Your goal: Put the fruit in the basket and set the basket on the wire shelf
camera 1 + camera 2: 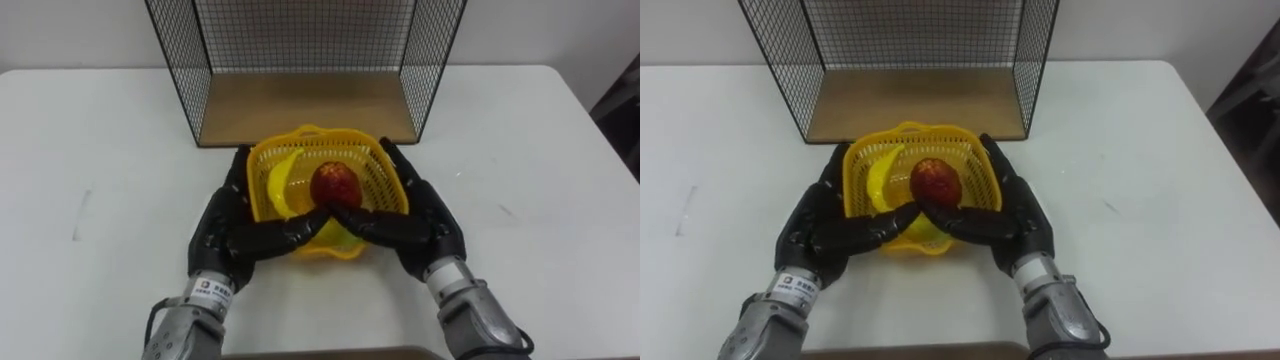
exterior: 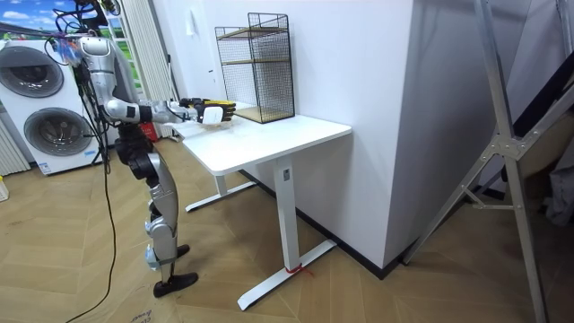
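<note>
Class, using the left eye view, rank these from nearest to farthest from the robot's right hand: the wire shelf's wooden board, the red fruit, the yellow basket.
1. Yellow basket: right hand touches its right side.
2. Red fruit: inside the basket, left of the hand.
3. Wooden board: beyond the basket, inside the wire shelf.

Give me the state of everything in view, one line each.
wire shelf: upright, front open
basket: upright, pressed between both hands, not yet on wire shelf
red fruit: in the basket
yellow fruit: in the basket
left hand: open, against basket's left side
right hand: open, against basket's right side
</note>
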`<state>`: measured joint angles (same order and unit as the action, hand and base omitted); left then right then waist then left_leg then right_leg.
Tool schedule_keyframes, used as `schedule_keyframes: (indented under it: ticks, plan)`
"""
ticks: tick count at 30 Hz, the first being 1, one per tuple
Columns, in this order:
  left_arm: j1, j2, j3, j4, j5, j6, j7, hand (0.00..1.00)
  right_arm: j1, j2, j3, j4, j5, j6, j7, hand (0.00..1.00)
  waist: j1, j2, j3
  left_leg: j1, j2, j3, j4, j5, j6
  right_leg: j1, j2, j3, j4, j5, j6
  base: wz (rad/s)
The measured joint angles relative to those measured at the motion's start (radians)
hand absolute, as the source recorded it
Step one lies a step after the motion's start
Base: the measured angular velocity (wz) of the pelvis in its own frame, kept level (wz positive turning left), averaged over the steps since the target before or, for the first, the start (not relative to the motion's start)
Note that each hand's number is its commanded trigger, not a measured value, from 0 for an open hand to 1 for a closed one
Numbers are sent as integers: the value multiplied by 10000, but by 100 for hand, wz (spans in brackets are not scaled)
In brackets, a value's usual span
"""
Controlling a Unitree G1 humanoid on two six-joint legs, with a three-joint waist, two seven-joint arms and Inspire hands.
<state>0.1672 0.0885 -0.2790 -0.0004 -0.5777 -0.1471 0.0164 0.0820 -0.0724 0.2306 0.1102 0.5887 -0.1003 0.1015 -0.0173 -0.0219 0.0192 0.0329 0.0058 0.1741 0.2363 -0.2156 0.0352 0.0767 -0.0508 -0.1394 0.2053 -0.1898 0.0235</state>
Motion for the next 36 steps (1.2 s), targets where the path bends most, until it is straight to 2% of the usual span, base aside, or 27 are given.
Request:
schedule_keyframes:
  ticks: [6, 10, 14, 17, 31, 33, 36]
  plan:
    - [-354, -27, 4, -65, -18, -98, 243, 0, -206, 191, 102, -198, 15, -108, -541, 0, -31, -10, -6, -34, -3, -2, 27, 0, 1, 4, -7, -14, 0, 0, 0, 0]
    - [-574, -110, 8, -625, -25, -180, 472, 0, -221, 185, 103, -1025, -40, -220, -867, 0, -25, -12, -8, -19, -1, -1, 9, 2, 2, 13, -8, -26, 0, 0, -1, 0]
    - [-729, -572, 13, -877, -18, -399, 707, 0, -274, 283, 106, -1426, -52, -610, -1082, 0, -9, -31, -25, 132, -4, 12, -10, 2, 2, 143, -7, -24, -15, 0, 0, 0]
    - [-867, -731, 13, -880, -18, -453, 892, 0, -331, 383, 106, -1441, -40, -760, -1144, 0, -1, -31, -25, 127, -4, 10, -5, 3, 2, 144, -7, -26, -16, 0, 0, 0]
    - [-884, -797, 13, -908, -17, -537, 969, 0, -448, 498, 117, -1439, -43, -843, -1228, 0, -8, -49, -29, 134, 28, -54, 137, -4, 1, 222, -4, -89, 48, -1, -1, 1]
    - [-883, -798, 10, -907, -20, -537, 969, 0, -448, 502, 117, -1438, -4, -845, -1235, 0, -11, -43, -25, 79, 72, -125, 301, -69, -12, 184, 15, -129, 205, -11, 6, 6]
    - [-883, -799, 11, -906, -18, -562, 1022, 0, -457, 534, 116, -1436, 448, -877, -1235, 0, 37, -81, -6, -100, 274, -134, 1034, -424, -54, 81, 101, -121, 714, -218, -38, -1]
